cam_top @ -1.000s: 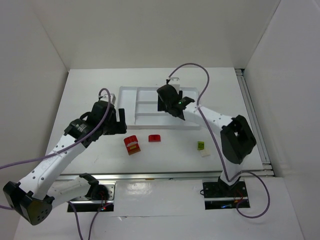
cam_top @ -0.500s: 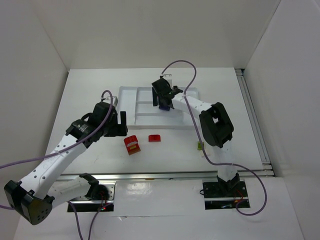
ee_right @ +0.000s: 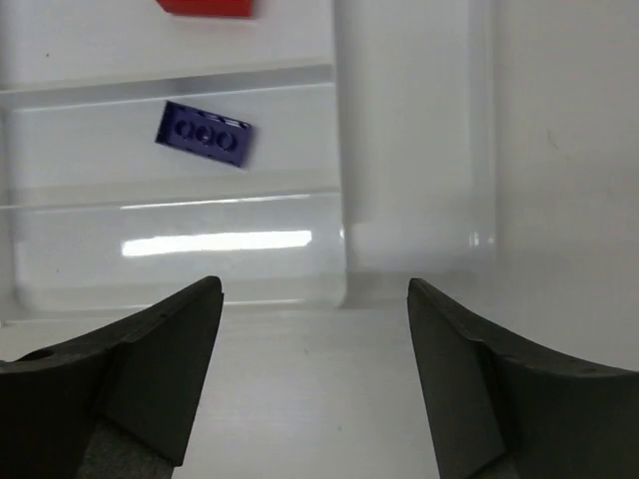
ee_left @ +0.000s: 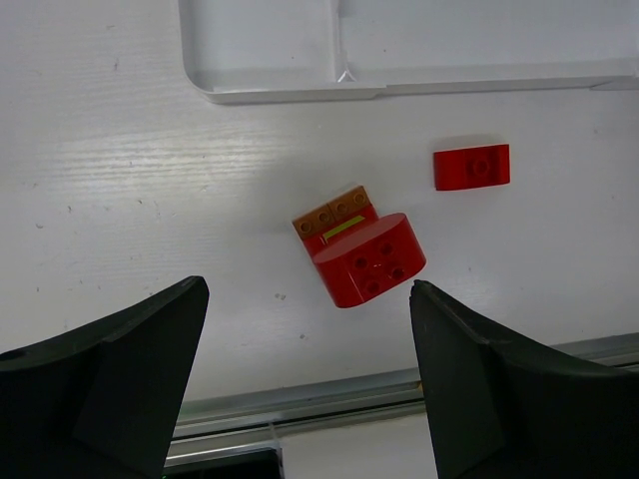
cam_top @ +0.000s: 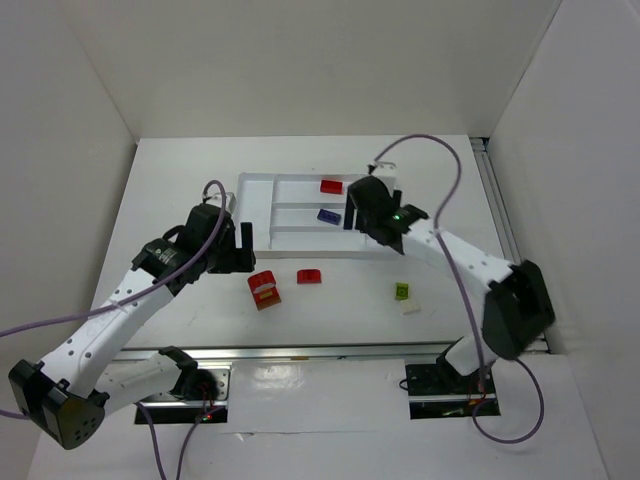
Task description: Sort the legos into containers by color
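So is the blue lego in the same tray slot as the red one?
No, a divider separates the blue lego from the red lego in the next slot.

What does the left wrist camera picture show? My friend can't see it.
A rounded red brick with a small orange-brown brick against its top edge lies on a white table, just beyond the open left gripper. A smaller red brick lies to the right, and the corner of a white tray shows at the top.

A red brick (ee_right: 205, 6) is cut off by the right wrist view's top edge.
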You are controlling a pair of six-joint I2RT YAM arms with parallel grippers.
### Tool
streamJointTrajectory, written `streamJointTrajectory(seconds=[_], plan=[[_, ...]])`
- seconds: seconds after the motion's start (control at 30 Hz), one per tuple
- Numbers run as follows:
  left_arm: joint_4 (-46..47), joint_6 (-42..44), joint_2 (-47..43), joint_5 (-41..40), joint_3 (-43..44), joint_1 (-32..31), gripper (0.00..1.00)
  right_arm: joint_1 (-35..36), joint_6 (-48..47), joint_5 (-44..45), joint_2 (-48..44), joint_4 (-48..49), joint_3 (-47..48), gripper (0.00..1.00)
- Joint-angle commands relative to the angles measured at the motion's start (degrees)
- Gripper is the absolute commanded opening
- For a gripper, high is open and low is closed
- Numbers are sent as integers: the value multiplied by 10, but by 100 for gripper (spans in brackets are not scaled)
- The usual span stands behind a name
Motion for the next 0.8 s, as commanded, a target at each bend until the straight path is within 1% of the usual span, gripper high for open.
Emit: streamJointTrajectory(seconds=[0.0, 0.03, 0.07, 0.13, 0.17, 0.2, 0.27, 0.4, 0.47, 0.6, 0.77], plan=[[18, 5, -5, 6, 12, -1, 93, -3, 82, 19, -131, -45, -146, 84], [24, 5, 0, 6, 12, -1, 93, -3, 96, 19, -158, -55, -176, 86], [24, 5, 0, 6, 18, -1, 93, -3, 113, 19, -206, -77, -201, 88], [30, 5, 12, 15, 18, -6, 93, -3, 148, 19, -245, -97, -258, 90], [37, 5, 12, 15, 18, -6, 93, -10, 148, 19, -274, -97, -272, 90], [37, 5, 19, 22, 18, -6, 93, -15, 148, 10, -282, -97, -283, 90], [44, 5, 32, 32, 18, -6, 93, -39, 132, -12, -282, -92, -298, 92], [44, 5, 37, 45, 18, -6, 93, -66, 127, -35, -240, -97, -291, 93], [44, 5, 37, 45, 18, -6, 93, -72, 127, -65, -226, -89, -291, 93], [49, 5, 30, 39, 12, -6, 93, -78, 137, -84, -205, -66, -296, 92], [49, 5, 30, 33, 12, -6, 93, -78, 137, -78, -170, -48, -302, 90]])
